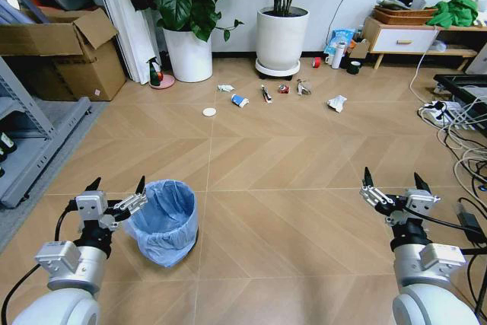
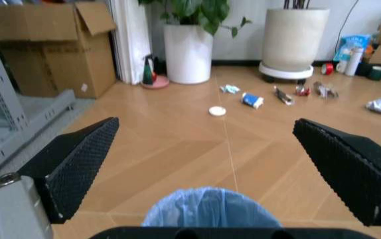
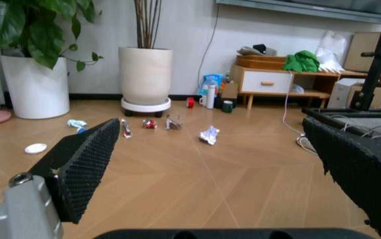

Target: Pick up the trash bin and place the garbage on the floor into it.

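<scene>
L gripper (image 1: 116, 186) spread wide, just beside trash bin (image 1: 165, 221) (unheld); R gripper (image 1: 393, 181) wide too, empty.

Plants: we count 2 white pots (image 1: 188, 52) (image 1: 281, 38) at the wall.
Left: cardboard box (image 1: 65, 55).
Right: we note cables (image 1: 456, 138).
</scene>
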Controlling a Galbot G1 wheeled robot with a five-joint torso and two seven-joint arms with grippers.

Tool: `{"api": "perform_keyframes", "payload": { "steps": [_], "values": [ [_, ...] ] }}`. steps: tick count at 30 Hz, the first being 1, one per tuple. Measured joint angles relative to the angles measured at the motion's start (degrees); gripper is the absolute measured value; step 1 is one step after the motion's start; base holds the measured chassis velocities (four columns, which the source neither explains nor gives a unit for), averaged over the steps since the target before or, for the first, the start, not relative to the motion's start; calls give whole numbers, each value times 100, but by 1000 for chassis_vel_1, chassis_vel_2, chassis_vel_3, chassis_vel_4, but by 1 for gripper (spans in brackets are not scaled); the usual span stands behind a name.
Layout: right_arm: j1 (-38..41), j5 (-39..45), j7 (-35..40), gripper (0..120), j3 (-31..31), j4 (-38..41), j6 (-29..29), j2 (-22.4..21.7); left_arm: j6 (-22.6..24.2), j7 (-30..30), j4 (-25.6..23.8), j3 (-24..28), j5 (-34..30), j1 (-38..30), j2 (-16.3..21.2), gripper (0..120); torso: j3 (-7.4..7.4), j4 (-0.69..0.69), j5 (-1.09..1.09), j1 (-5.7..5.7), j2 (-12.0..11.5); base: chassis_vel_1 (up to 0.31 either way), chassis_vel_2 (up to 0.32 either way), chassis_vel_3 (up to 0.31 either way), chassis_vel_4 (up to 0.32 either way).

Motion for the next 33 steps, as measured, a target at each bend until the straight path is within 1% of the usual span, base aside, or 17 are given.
{"api": "perform_keyframes", "payload": {
  "steps": [2, 5, 6, 8, 10, 12, 14, 16, 18, 20, 22, 24, 25, 28, 30, 32, 33],
  "values": [
    [-8, -1, 0, 100, 3, 1, 0, -1, 81, -25, 8, 0, -30, -14, 58, 100, 0, 0, 0, 0, 0, 0, 0, 0, 0],
    [-38, -3, 0, 100, 10, 2, 0, -12, 426, -170, 110, 3, -178, -104, 353, 100, 0, -1, 0, 0, 0, 0, 0, 0, 0],
    [-38, -3, 0, 100, 10, 2, 0, -12, 426, -170, 110, 3, -178, -104, 353, 100, 0, -1, 0, 0, 0, 0, 0, 0, 0],
    [-49, -7, 4, 100, 6, 1, 0, -16, 679, -282, 222, 23, -419, -184, 573, 100, 0, -1, 0, 0, 0, 0, 0, 0, 0],
    [-41, -13, 13, 100, -34, -22, -13, -42, 1166, -580, 415, 42, -812, -325, 908, 100, 0, -1, -1, 0, 0, 0, 0, 0, 0],
    [-30, -13, 13, 100, -48, -32, -22, -53, 1233, -630, 447, 41, -864, -346, 954, 100, 0, -1, 0, 0, 0, 0, 0, 0, 0],
    [28, -12, 15, 100, -111, -80, -57, -123, 1471, -904, 589, 38, -1124, -447, 1106, 100, 0, 0, -1, 0, 0, 0, 0, 0, 0],
    [41, -9, 15, 100, -124, -94, -65, -142, 1511, -948, 614, 39, -1173, -471, 1129, 100, 0, 0, -1, 0, 0, 0, 0, 0, 0],
    [49, -5, 12, 100, -140, -136, -74, -179, 1714, -1147, 811, 99, -1450, -677, 1272, 100, 0, 1, 1, 0, 0, 0, 0, 0, 0],
    [36, 3, 12, 100, -143, -180, -76, -184, 1911, -1211, 1204, 273, -1770, -1054, 1480, 100, 0, -1, 0, 0, 0, 0, 0, 0, 0],
    [39, 3, 13, 100, -143, -186, -78, -183, 1930, -1217, 1253, 298, -1811, -1099, 1502, 100, 0, -1, 1, 0, 0, 0, 0, 0, 0],
    [59, 4, 16, 100, -154, -229, -91, -186, 2002, -1222, 1564, 525, -2043, -1388, 1605, 100, 0, -1, -1, 0, 0, 0, 0, 0, 0],
    [59, 4, 16, 100, -154, -229, -91, -186, 2002, -1222, 1564, 525, -2043, -1388, 1605, 100, 0, -1, -1, 0, 0, 0, 0, 0, 0],
    [83, -3, 20, 100, -171, -297, -103, -192, 2067, -1223, 2057, 825, -2189, -1830, 1641, 100, 1, 1, -1, 0, 0, 0, 0, 0, 0],
    [85, -4, 19, 100, -171, -307, -104, -192, 2069, -1222, 2116, 855, -2198, -1884, 1641, 100, 1, 0, 0, 0, 0, 0, 0, 0, 0],
    [101, -9, 23, 100, -171, -368, -105, -188, 2072, -1203, 2594, 1088, -2217, -2312, 1643, 100, 1, 0, 0, 0, 0, 0, 0, 0, 0],
    [101, -9, 23, 100, -171, -368, -105, -188, 2072, -1203, 2594, 1088, -2217, -2312, 1643, 100, 1, 0, 0, 0, 0, 0, 0, 0, 0]
  ]
}}
